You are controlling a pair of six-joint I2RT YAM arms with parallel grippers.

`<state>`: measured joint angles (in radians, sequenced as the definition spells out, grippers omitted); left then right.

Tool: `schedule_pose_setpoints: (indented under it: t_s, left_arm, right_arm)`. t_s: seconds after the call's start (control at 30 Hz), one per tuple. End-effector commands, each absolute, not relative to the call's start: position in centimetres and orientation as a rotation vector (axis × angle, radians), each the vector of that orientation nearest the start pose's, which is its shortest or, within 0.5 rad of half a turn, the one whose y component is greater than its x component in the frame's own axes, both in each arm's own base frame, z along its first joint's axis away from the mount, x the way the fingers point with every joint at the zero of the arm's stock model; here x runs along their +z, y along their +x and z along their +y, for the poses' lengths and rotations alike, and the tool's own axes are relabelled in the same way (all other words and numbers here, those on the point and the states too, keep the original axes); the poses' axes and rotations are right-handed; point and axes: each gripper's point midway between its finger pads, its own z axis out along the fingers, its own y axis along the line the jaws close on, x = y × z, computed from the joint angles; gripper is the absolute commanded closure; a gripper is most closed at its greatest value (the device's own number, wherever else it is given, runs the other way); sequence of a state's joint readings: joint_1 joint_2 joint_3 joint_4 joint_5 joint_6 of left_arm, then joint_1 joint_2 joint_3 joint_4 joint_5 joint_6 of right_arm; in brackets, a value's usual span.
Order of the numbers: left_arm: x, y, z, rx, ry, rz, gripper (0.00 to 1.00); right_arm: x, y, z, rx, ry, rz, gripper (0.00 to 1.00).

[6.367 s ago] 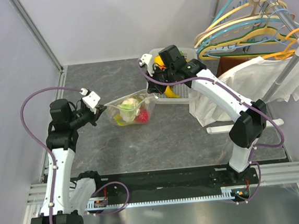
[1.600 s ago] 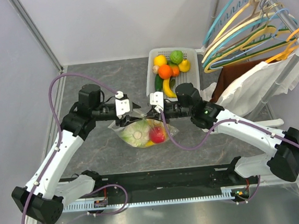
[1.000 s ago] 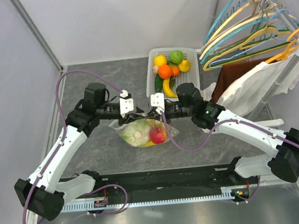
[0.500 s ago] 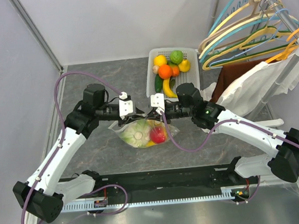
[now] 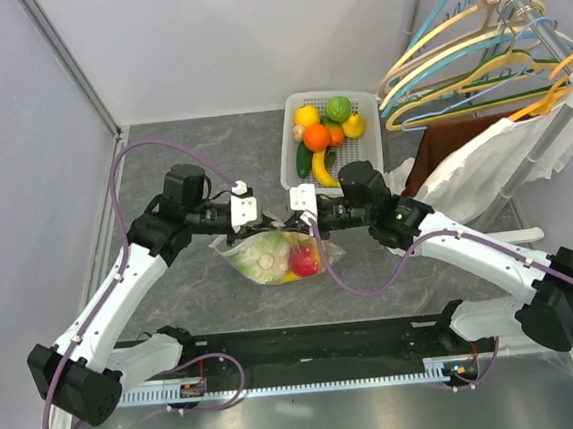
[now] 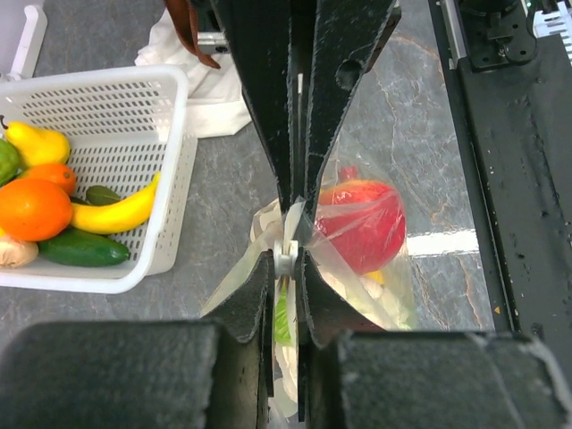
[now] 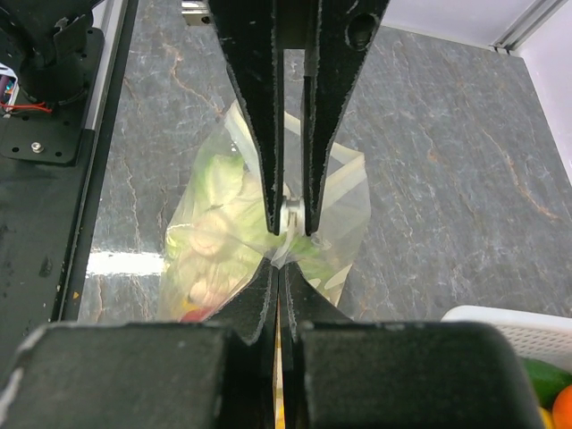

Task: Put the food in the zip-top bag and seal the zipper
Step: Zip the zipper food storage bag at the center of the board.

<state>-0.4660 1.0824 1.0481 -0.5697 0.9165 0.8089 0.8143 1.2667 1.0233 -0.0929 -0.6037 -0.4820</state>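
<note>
Two robot arms meet over a grey marbled tabletop point(image 5: 182, 163), each gripping the far edge of a clear zip-top bag point(image 7: 344, 197). The bag sits mid-table, just on the near side of a white slotted basket point(image 6: 107, 107).

The left gripper point(image 5: 250, 216) reaches in from the left. Its fingers are pinched almost together on the zipper point(image 6: 286, 259), with the small white slider caught between the tips. The right gripper point(image 5: 294, 214) comes in from the right, just beside it, and its fingers are pressed tight on the same edge of the bag.

Inside the bag are a pale green cauliflower-like piece point(image 5: 263, 255) on the left, a red fruit point(image 6: 360, 223) on the right and a bit of yellow food point(image 5: 289, 273) at the near end.

The basket, at the far end of the table, holds more toy food: an orange point(image 6: 31, 207), a banana point(image 6: 114, 210), a cucumber point(image 6: 71, 248), a yellow pear point(image 6: 36, 145) and a round green fruit point(image 5: 337, 108).

Farther right, coloured hangers point(image 5: 454, 59) hang on a rail above a white garment point(image 5: 473, 163).
</note>
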Motion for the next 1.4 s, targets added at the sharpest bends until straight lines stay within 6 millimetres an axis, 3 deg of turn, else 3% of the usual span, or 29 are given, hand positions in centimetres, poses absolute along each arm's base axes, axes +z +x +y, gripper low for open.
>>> schedule_pose_setpoints:
  t_s: [0.0,0.13,0.47,0.8,1.07,1.37]
  left_arm:
    - [23.8,22.8,-22.6,-0.691,1.548,1.364,0.92]
    - [23.8,23.7,-21.8,-0.672,1.524,1.380,0.94]
    - [22.4,23.7,-20.4,-0.637,1.556,1.417,0.98]
    - [20.5,25.8,-16.8,-0.586,1.505,1.525,0.98]
    - [19.0,26.6,-14.9,-0.586,1.477,1.586,0.98]
    - [17.2,27.5,-11.3,-0.521,1.459,1.660,0.98]
  right_arm:
    - [29.3,20.0,34.6,0.801,-1.463,1.075,1.00]
    - [29.0,20.0,34.5,0.796,-1.472,1.075,1.00]
    - [29.1,20.2,33.9,0.777,-1.468,1.080,1.00]
    - [29.0,20.6,33.1,0.757,-1.461,1.089,1.00]
    - [28.9,21.0,32.6,0.738,-1.455,1.096,1.00]
    - [29.1,21.6,32.1,0.723,-1.438,1.108,1.00]
